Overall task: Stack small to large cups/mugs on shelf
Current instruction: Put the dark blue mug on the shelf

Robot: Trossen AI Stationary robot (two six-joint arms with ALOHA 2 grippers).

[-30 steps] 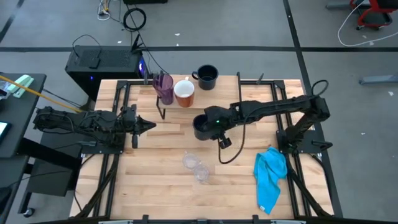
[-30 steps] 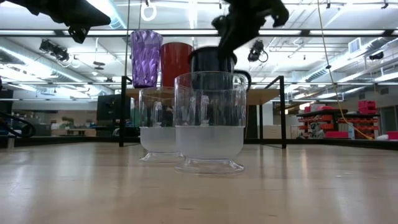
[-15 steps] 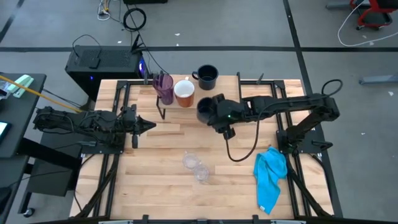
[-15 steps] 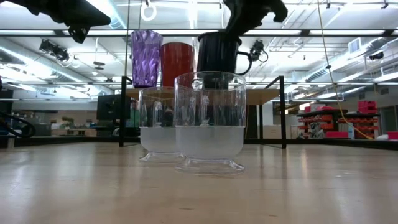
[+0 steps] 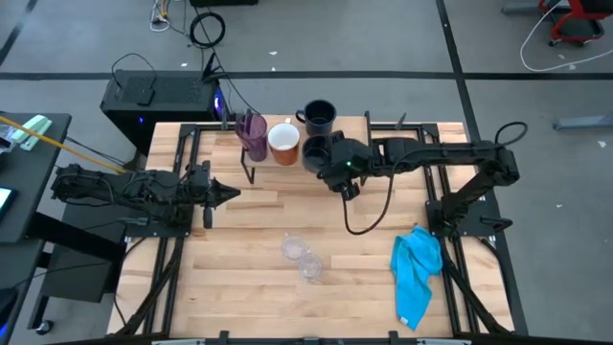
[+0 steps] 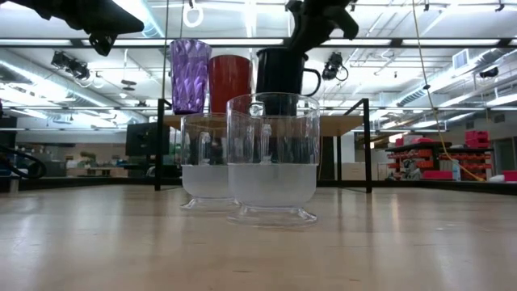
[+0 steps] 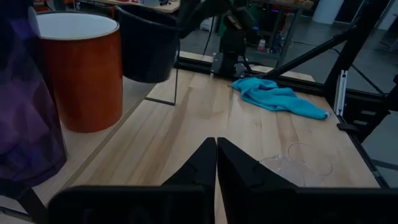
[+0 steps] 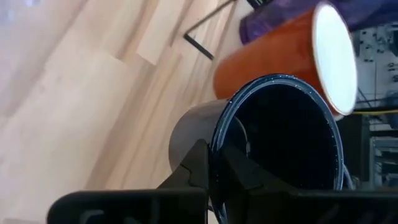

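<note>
A: What's on the table (image 5: 239, 278)?

B: Light wood top. Two small clear cups (image 5: 302, 257) touching, near the front edge, about mid-width. Blue cloth (image 5: 417, 273) crumpled toward the front right corner. The shelf (image 5: 383, 129) runs along the back edge.

A: On the shelf?

B: Purple tumbler (image 5: 253, 134), orange mug (image 5: 283, 142) touching it. One black mug (image 5: 319, 118) behind them, at the back edge.

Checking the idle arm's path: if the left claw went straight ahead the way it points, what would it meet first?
Probably nothing soon: the shut left claw points across bare tabletop, passing beside the shelf. Depth is unclear.
</note>
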